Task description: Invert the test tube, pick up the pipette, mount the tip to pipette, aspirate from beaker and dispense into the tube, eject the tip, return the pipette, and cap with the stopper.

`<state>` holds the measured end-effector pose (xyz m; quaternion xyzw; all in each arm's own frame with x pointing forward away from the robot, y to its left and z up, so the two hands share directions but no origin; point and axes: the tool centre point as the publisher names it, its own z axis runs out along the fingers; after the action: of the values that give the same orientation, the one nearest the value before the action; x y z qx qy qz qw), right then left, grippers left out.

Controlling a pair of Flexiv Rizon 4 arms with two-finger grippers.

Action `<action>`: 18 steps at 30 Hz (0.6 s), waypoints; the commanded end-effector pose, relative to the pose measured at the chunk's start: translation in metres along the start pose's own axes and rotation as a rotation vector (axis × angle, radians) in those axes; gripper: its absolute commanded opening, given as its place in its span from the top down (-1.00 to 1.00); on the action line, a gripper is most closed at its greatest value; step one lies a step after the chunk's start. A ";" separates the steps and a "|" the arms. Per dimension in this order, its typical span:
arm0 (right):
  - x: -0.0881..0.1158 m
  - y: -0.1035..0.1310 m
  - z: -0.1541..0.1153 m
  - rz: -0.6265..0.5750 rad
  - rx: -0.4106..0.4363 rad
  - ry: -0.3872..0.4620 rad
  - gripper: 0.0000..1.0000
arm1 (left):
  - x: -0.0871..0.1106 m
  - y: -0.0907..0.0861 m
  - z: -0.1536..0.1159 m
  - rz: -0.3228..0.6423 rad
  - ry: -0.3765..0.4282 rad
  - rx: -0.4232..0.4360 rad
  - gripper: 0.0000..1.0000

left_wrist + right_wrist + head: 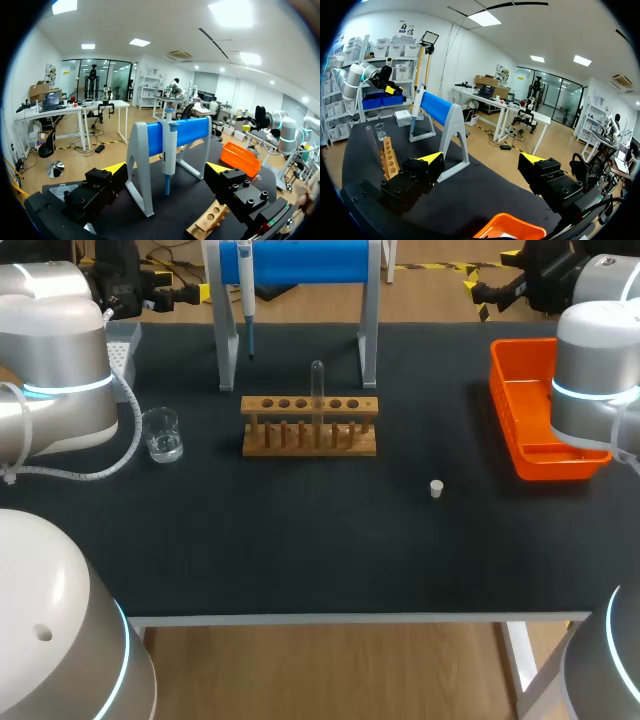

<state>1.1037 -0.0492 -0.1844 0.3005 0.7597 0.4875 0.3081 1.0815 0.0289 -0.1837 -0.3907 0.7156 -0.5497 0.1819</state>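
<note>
A clear test tube [317, 390] stands upright in the wooden rack [310, 426] at mid-table, its open end on top. The blue-and-white pipette [246, 288] hangs on the blue-barred stand [300, 260] behind the rack. A glass beaker [162, 434] with a little liquid sits left of the rack. The small white stopper [436, 488] lies to the right. My left gripper [166, 170] is open and empty, held high and facing the pipette [169, 149]. My right gripper [482, 159] is open and empty above the table's right side, with the tube [371, 141] and rack [389, 158] far off.
An orange bin [535, 412] sits at the right edge under my right arm. A grey tip box [122, 344] stands at the back left. Bare black mat [300, 540] fills the front of the table.
</note>
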 end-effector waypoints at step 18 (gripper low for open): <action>0.010 0.000 -0.003 -0.013 -0.006 0.034 -1.00 | 0.000 -0.001 0.000 -0.001 0.002 -0.004 -1.00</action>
<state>1.1030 -0.0472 -0.1845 0.2984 0.7604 0.4886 0.3067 1.0815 0.0289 -0.1837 -0.3907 0.7156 -0.5497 0.1819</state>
